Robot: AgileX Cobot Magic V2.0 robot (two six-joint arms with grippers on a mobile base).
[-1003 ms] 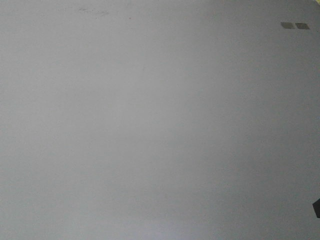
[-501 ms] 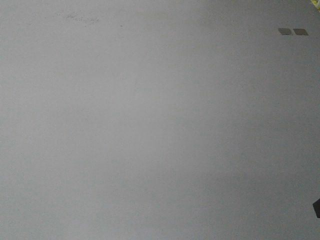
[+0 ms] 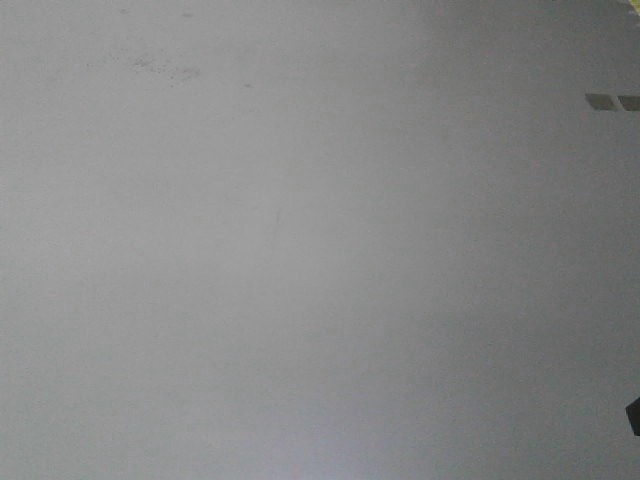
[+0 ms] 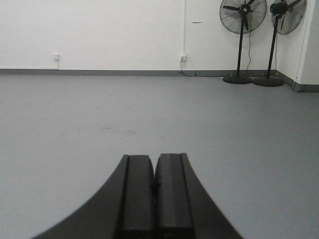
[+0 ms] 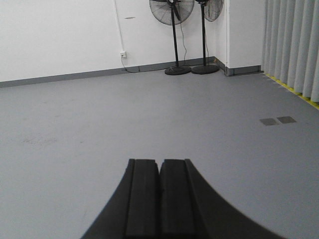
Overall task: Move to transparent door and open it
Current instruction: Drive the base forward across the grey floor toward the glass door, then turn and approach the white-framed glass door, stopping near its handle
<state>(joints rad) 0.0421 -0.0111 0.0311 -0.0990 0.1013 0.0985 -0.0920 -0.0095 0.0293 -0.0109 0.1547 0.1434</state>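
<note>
The transparent door is out of view in every frame. My left gripper (image 4: 155, 158) is shut with nothing between its black pads and points out over bare grey floor. My right gripper (image 5: 159, 163) is likewise shut and empty, held low above the same floor. The front view shows only grey floor (image 3: 300, 260) seen from above.
Two black pedestal fans (image 4: 242, 30) (image 5: 172, 20) stand against the white back wall near the corner. Grey curtains (image 5: 294, 45) with a yellow floor line hang at the right. Two dark floor patches (image 5: 277, 120) (image 3: 612, 101) lie ahead right. Wall sockets (image 4: 56, 56) sit low on the wall.
In the front view the two dark floor patches and the faint floor marks have slid down and to the right, so the view has moved over the floor.
</note>
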